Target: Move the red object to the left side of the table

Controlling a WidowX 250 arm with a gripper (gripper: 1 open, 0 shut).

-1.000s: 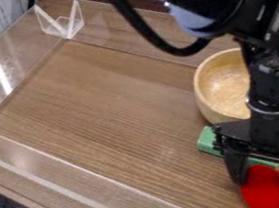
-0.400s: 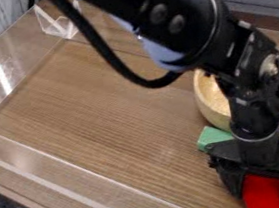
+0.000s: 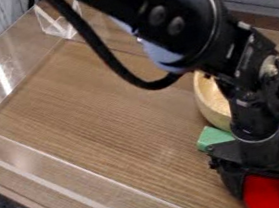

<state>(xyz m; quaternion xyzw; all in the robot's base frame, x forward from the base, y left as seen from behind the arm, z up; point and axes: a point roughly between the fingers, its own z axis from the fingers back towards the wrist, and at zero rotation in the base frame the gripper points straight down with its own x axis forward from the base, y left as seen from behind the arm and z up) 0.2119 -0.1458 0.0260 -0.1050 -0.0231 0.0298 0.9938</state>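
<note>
The red object (image 3: 264,194) lies on the brown wood-grain table (image 3: 103,112) near its front right corner; only its red body shows, low in the picture. My gripper (image 3: 265,183) points almost straight down over it, open, with one black finger on each side of the toy. Whether the fingers touch the toy I cannot tell. The black arm reaches down from the top of the view and hides part of what lies behind the toy.
A wooden bowl (image 3: 210,91) stands just behind the gripper at the right. A flat green block (image 3: 214,138) lies between the bowl and the toy, partly under the gripper. Low clear acrylic walls (image 3: 35,185) edge the table, and a clear stand (image 3: 53,23) sits at the back.
The arm has swung so that it now covers more of the bowl, and the gripper has come a little lower around the red toy. In the last half second nothing visibly moved.
</note>
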